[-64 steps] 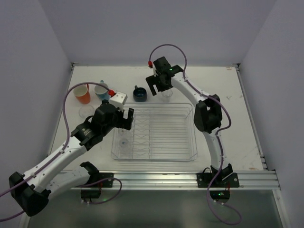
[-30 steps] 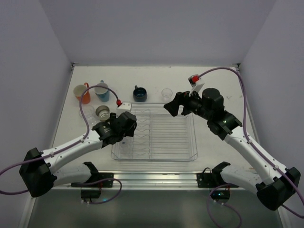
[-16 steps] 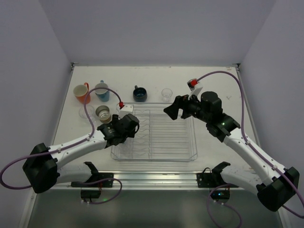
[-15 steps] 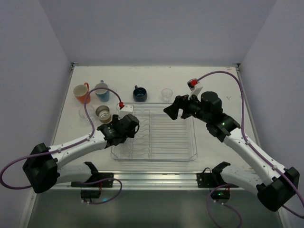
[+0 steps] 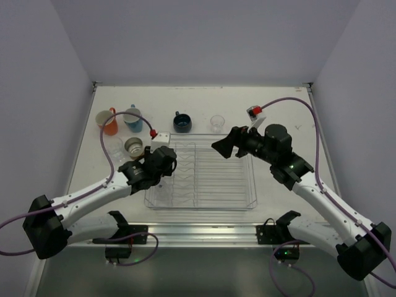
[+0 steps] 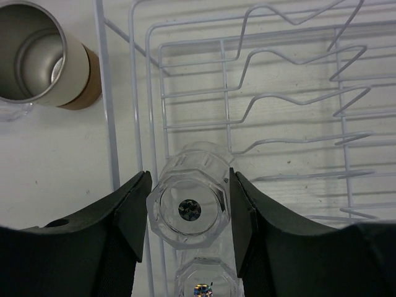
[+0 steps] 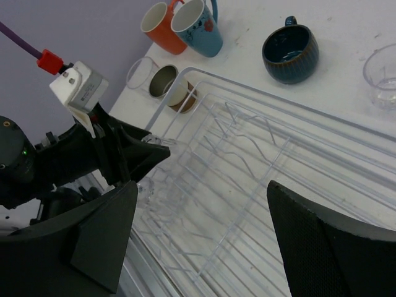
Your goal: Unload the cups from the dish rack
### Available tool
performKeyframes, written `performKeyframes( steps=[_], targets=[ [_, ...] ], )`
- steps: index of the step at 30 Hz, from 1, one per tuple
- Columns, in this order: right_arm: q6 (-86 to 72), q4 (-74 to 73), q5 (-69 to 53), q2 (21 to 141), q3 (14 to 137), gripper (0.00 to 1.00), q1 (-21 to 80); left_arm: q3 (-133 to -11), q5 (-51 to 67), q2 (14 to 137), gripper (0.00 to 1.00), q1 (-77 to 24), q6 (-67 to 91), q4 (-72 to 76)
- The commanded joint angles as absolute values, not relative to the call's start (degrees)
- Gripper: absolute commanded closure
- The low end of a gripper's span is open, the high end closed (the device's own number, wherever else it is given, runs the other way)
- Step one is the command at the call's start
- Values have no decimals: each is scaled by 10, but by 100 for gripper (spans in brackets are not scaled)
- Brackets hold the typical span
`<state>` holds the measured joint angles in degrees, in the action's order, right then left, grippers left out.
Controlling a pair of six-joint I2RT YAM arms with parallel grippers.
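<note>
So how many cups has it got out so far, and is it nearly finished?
Six cups stand outside the rack: orange mug, blue mug, dark cup, tan cup and two tumblers. The left claw appears to grip a third tumbler standing in the rack; the right claw hangs open, empty. A fourth tumbler waits beside it. So nearly done.

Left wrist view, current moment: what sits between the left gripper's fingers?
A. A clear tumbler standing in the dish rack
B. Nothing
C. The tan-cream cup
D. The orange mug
A: the left gripper has one finger on each side of a clear tumbler standing among the wires of the dish rack, while the tan-cream cup stands outside the rack.
</note>
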<state>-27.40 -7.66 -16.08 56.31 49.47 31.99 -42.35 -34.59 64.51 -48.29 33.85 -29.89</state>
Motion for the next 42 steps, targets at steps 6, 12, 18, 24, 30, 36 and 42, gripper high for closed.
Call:
performKeyframes(
  steps=[6, 12, 18, 24, 30, 36, 42],
  targets=[
    [-454, 129, -233, 540, 403, 12, 324, -541, -377, 571, 85, -483, 313, -334],
    [-524, 252, -270, 569, 368, 14, 344, -578, -295, 485, 87, -483, 330, -301],
    [-568, 421, -281, 587, 341, 20, 399, -520, -162, 405, 87, -483, 370, -166],
    [-593, 460, -292, 605, 344, 23, 415, -498, -84, 388, 88, -483, 403, -91],
    [-602, 485, -323, 623, 359, 27, 420, -482, -34, 406, 88, -483, 417, -47],
    [-642, 561, -337, 634, 344, 32, 421, -453, 2, 420, 87, -483, 430, 31],
    [-663, 601, -336, 631, 325, 74, 421, -433, 29, 426, 85, -483, 442, 89]
  ],
)
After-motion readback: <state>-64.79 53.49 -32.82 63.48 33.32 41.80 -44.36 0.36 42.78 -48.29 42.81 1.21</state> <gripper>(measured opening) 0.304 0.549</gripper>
